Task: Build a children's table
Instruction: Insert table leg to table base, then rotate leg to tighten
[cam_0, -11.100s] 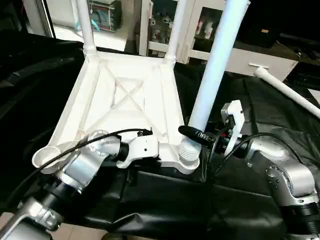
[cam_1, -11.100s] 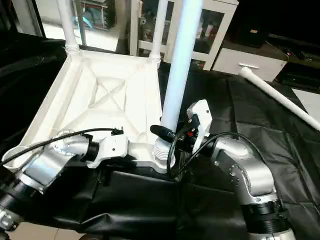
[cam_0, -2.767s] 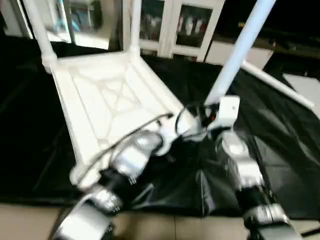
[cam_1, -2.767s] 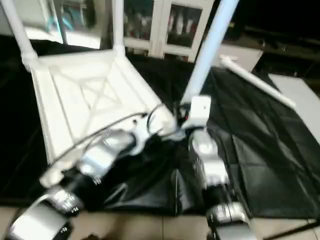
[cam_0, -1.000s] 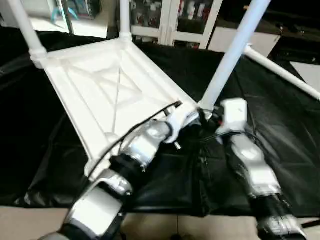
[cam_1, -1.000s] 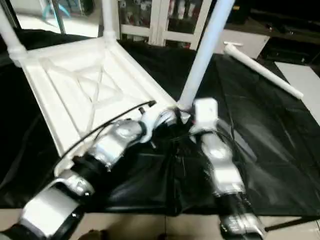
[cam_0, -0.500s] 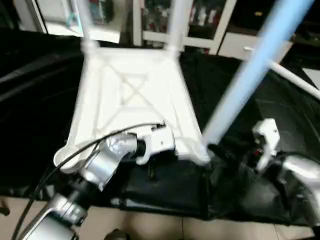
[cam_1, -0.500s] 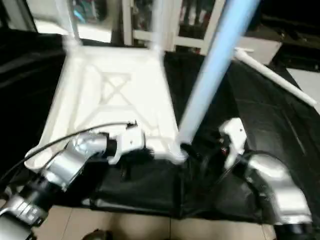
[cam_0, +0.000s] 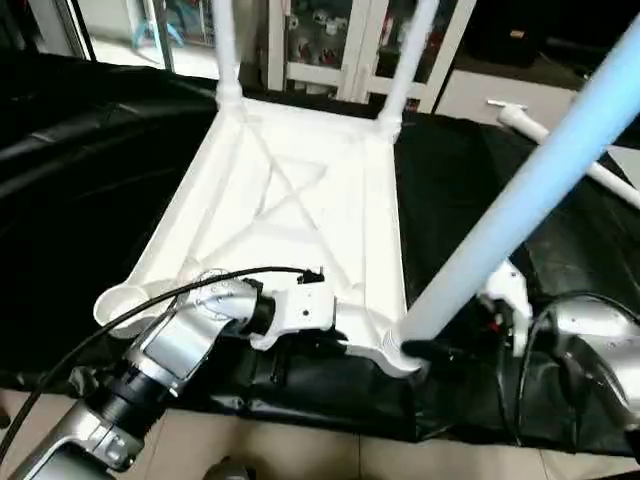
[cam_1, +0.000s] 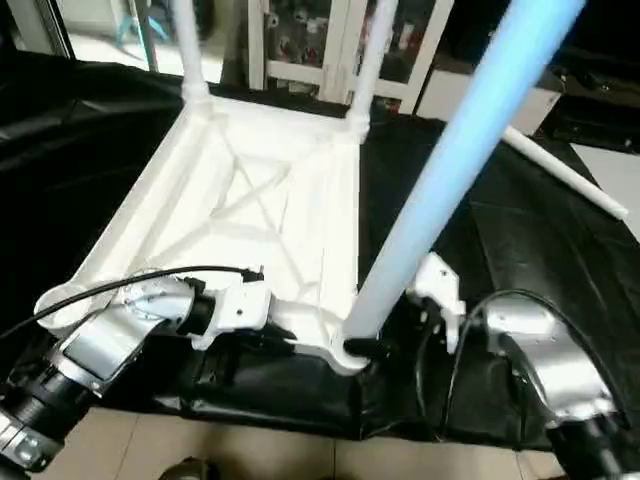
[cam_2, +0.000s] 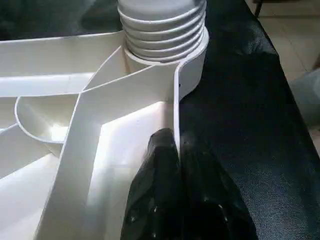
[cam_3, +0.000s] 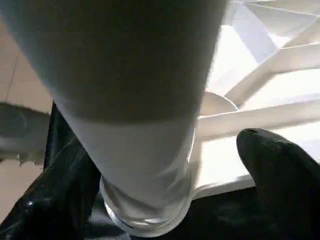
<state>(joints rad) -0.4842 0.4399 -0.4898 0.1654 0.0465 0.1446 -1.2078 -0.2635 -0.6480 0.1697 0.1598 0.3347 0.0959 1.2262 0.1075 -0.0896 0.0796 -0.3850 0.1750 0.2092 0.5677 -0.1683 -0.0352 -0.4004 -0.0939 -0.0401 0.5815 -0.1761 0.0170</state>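
Tabletop (cam_0: 300, 215) lies underside up on the black-draped worktop (cam_0: 90, 180), its near short edge along the worktop's near edge. The left gripper (cam_2: 172, 150) is pinched closed on the thin wall of that near edge, just beside the near right corner socket (cam_2: 192, 65). In that socket stands the third leg (cam_0: 500, 225), ribbed end down; its long axis leans up and away toward the right. The right gripper (cam_3: 150, 165) sits at the leg's foot, one finger on each side, wide open, not gripping it. Beyond, two legs (cam_0: 225, 45) stand upright in the far corners. The near left socket (cam_0: 120, 300) is empty. The fourth leg (cam_0: 560, 150) lies flat near the worktop's far right corner, running from far-left to near-right, nearer the right arm.
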